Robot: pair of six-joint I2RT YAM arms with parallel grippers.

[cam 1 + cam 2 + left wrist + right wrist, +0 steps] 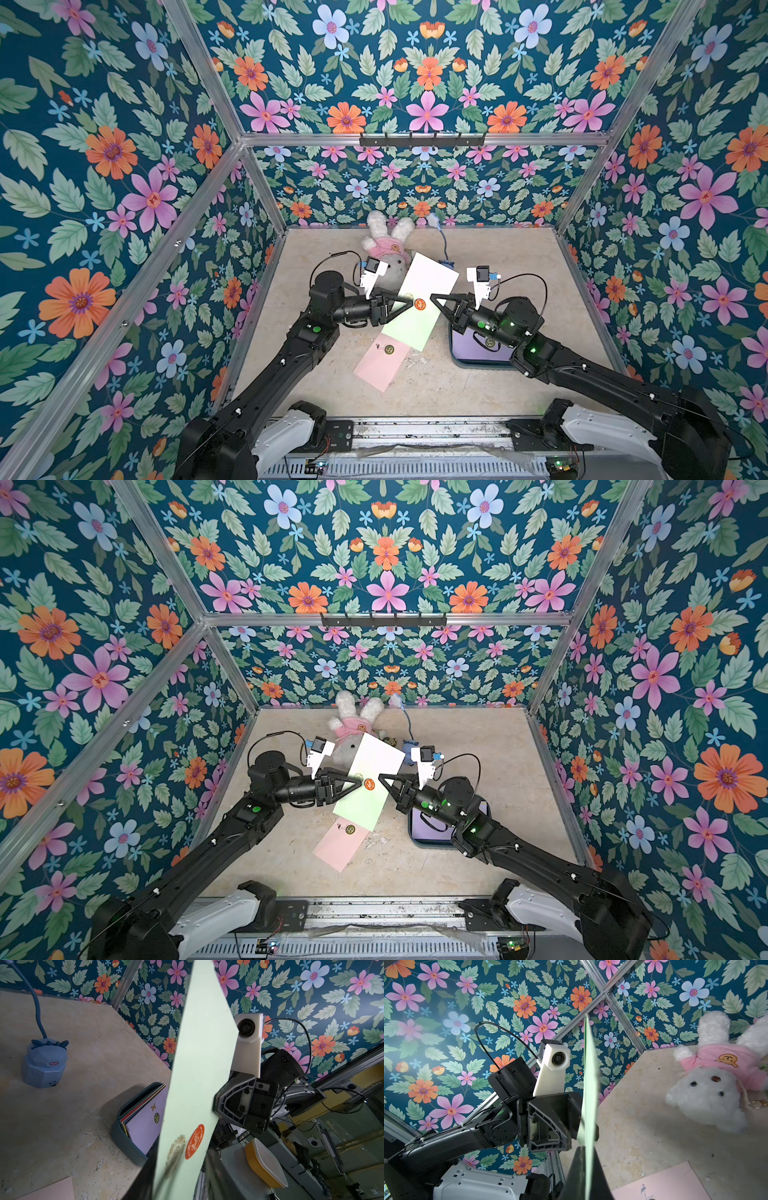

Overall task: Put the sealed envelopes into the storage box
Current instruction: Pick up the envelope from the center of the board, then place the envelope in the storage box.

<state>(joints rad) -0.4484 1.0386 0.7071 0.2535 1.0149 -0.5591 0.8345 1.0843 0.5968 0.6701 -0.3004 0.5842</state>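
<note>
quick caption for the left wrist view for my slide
The right gripper pinches the edge of a green envelope with an orange seal, the envelope-filled storage box behind.

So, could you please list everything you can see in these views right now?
green envelope: 1, pale green with an orange seal, held in the air by the right hand
pink envelope: 1, pink, flat on the table, nearer the robot's base
storage box: 1, dark teal, on the table under the right arm
boxed envelopes: several, count unclear, lilac on top, inside the storage box
plush rabbit: 1, white with a pink top, back of the table
blue toy: 1, light blue with a blue stalk, beside the plush rabbit
dish: 1, yellow, off the table
hook rail: 1, black, back wall
left hand: 1, black, closing on the green envelope
right hand: 1, black, closed on the green envelope
</note>
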